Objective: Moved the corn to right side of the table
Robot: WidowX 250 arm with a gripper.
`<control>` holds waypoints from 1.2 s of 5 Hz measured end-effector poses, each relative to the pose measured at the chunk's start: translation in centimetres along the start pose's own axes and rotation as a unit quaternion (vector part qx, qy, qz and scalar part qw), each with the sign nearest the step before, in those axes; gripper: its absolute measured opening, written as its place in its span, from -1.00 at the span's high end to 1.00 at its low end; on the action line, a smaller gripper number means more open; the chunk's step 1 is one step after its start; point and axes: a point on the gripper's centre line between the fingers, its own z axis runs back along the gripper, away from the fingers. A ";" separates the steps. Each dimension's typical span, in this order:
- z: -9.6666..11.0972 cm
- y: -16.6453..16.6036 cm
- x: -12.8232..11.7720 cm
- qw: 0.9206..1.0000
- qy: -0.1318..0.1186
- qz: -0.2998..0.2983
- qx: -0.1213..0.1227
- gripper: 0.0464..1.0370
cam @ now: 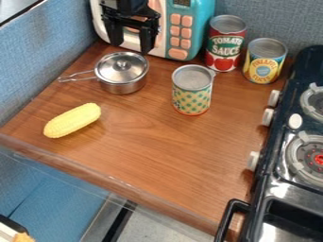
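Gripper (131, 47) fingers hang down at the far side of the table, left of centre, in front of the teal and white toy microwave (180, 28). They stand apart, one to the left and one to the right, above the far edge of the lidded metal pot (121, 81) as the camera sees it; whether they touch anything there, I cannot tell.

The yellow corn (72, 120) lies on its side on the left part of the wooden table (145, 151), near the front edge and well apart from the gripper. It lies at a slant, one end toward the near left and the other toward the far right.

The pot stands upright beyond the corn and to its right, its lid on and its wire handle pointing left. Right of the pot, near the middle of the table, stands a can with a dotted pattern (191, 92). Farther back are two more upright cans: a red one (225, 45) just right of the microwave, and a yellow one (264, 61) beside it, farther right. The dark toy stove (277, 189) runs along the right side of the table, with pale knobs along its left edge and round burners on top. Blue-grey panels (38, 71) rise behind the table's left and far sides.
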 end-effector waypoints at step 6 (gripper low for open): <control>-5.2 3.1 -11.4 0.986 0.021 -0.166 0.008 -0.93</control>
